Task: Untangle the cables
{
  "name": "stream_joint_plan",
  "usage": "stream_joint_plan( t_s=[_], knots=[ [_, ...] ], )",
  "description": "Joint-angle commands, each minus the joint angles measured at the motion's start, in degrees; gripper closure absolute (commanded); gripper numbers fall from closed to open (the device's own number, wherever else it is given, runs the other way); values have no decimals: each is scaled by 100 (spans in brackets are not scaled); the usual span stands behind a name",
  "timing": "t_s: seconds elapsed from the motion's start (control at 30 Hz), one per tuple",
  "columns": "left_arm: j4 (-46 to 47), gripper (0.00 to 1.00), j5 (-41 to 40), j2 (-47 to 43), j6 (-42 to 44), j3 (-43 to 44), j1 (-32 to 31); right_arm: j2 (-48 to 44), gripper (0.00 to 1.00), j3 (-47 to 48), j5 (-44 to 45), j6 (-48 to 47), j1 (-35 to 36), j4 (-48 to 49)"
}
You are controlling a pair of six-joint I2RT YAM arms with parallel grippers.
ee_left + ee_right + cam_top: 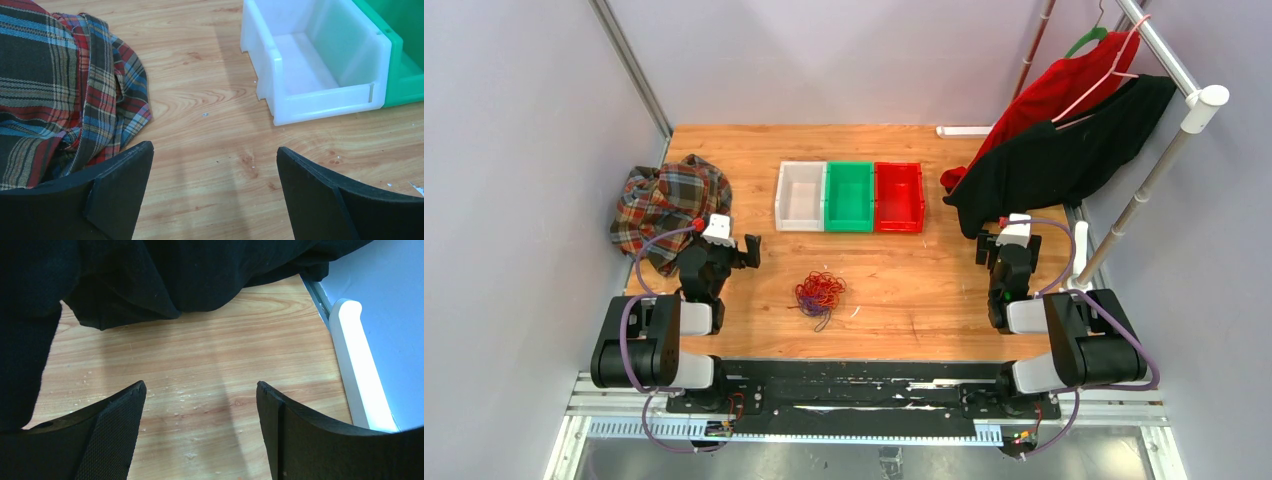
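Note:
The cables (820, 293) lie as one tangled ball of red, orange and dark purple wires on the wooden table (904, 280), near its front middle. They show only in the top view. My left gripper (736, 248) is open and empty to the left of the tangle, well apart from it; its wrist view (215, 155) shows bare wood between the fingers. My right gripper (994, 243) is open and empty far to the right of the tangle; its wrist view (200, 390) shows bare wood between the fingers.
A white bin (801, 197), a green bin (849, 197) and a red bin (899, 197) stand in a row at the back middle. A plaid cloth (667, 205) lies at the left. Red and black garments (1064, 140) hang on a rack at the right.

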Motion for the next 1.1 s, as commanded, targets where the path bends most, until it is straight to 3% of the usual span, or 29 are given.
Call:
stream_joint_plan(
  t_s=[0.0,0.23,0.3,0.33,0.43,0.57,0.67,0.77,0.83,1.0,1.07],
  knots=[
    [141,2,2,2,70,83,-38,27,20,-17,-30,47,-78,141],
    [239,2,53,-14,77,43,-27,-52,19,-21,-22,-38,-62,219],
    [146,2,24,-196,31,13,4,-640,19,156,163,-178,132,-559],
    [-5,2,-81,-358,-18,28,16,-975,19,353,275,-6,163,-1583],
    [-1735,2,-331,-1241,-129,687,100,-1799,19,1084,707,1097,197,-3839],
    [-4797,2,-168,-1764,117,2033,98,-2737,19,1047,1175,1297,956,-4320],
    [-6259,2,-147,-1793,244,2880,102,-3246,19,1078,1301,1432,1633,-4587],
    [-7433,2,-107,-1729,372,3558,107,-3054,19,1477,995,1618,2406,-5120],
    [-8207,2,40,-1673,589,3963,108,-2678,19,1509,1023,1812,2834,-5051],
    [-9421,2,551,-1617,1260,4433,105,-2188,19,1027,-1183,2235,2874,-3323],
    [-9672,2,789,-1625,1421,4427,106,-1739,19,1264,-1115,2398,3137,-3663]
  ],
)
